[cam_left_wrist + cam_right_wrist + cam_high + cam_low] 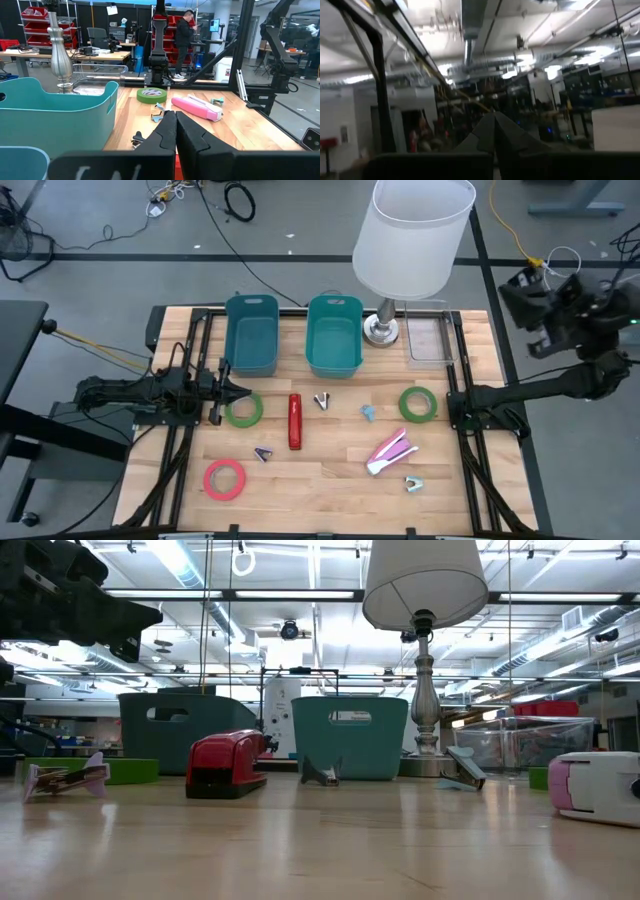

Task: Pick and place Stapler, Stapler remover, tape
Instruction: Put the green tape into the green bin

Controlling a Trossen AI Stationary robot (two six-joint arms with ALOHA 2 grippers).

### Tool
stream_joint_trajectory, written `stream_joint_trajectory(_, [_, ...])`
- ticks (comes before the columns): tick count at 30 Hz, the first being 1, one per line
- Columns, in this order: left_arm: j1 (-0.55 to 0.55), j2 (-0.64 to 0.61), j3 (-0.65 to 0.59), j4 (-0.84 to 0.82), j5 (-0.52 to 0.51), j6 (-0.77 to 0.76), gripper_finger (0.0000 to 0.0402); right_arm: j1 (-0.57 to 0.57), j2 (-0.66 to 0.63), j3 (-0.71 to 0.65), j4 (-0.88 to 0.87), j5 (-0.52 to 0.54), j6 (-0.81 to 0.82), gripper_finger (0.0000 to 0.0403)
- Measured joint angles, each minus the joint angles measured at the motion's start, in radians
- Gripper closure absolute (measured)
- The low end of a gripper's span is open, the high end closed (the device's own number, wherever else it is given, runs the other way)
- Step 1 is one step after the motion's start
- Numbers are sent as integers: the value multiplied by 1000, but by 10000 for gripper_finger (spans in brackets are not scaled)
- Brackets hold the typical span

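High view shows the red stapler [294, 421] at table centre: rigid, fairly heavy, best pinched across its narrow sides. The pink stapler [391, 452] lies at four o'clock from it. Green tape [243, 409], at nine o'clock, is light (grip through the rim). The staple remover [322, 400] is tiny and slippery. The left gripper [233, 390] hovers clenched and empty beside the tape; the right gripper [494, 131] is raised off-table, clenched.

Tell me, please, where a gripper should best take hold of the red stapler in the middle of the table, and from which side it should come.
Probably from straight above, across the middle of the red stapler. It lies flat, long and narrow, its long axis running from the teal bins toward the table's near edge, so fingers closing on its two long sides should fit. Both flanks are free; the nearest staple remover lies apart from it.
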State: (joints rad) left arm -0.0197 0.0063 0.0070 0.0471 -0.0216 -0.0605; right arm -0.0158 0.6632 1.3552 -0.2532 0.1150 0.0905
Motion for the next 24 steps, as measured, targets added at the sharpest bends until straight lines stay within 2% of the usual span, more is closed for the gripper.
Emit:
stream_joint_trajectory(11, [0, 0, 0, 0, 0, 0, 399, 0, 0, 0, -344, 0, -61, 392])
stream_joint_trajectory(24, [0, 0, 0, 0, 0, 0, 399, 0, 19, 0, -562, 0, -61, 392])
